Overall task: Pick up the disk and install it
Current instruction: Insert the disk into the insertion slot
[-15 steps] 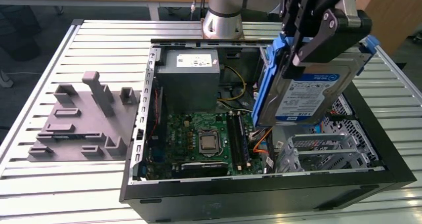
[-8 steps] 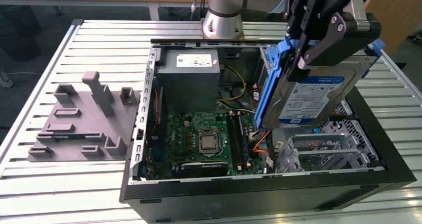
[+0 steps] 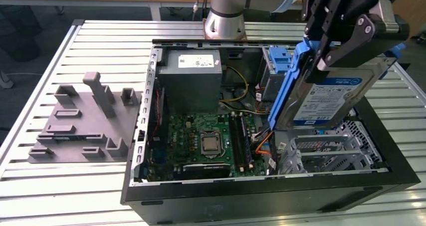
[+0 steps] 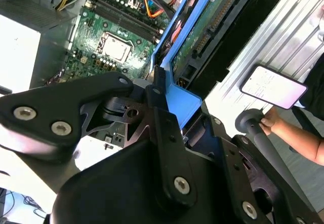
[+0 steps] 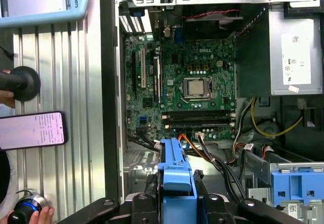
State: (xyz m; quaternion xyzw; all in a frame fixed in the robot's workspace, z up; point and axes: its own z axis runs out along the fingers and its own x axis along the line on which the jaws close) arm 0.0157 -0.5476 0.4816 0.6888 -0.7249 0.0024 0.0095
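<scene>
The disk (image 3: 329,99), a silver drive with a white-and-blue label in a blue plastic bracket, hangs tilted above the right side of the open computer case (image 3: 266,196). My gripper (image 3: 321,61) is shut on its upper end, black fingers pressing both sides of the bracket. In the second wrist view the disk's green circuit-board underside (image 4: 207,27) shows beyond the gripper (image 4: 161,100). In the first wrist view the blue bracket edge (image 5: 175,176) stands between the fingers (image 5: 147,201), over the case's interior.
Inside the case lie the motherboard (image 3: 209,141), a grey metal box with a white sticker (image 3: 193,81) and a silver cage with a blue latch (image 5: 296,183). A grey fixture (image 3: 87,121) sits on the slatted table. A person's hand (image 4: 283,128) and a phone (image 4: 273,86) are beside the case.
</scene>
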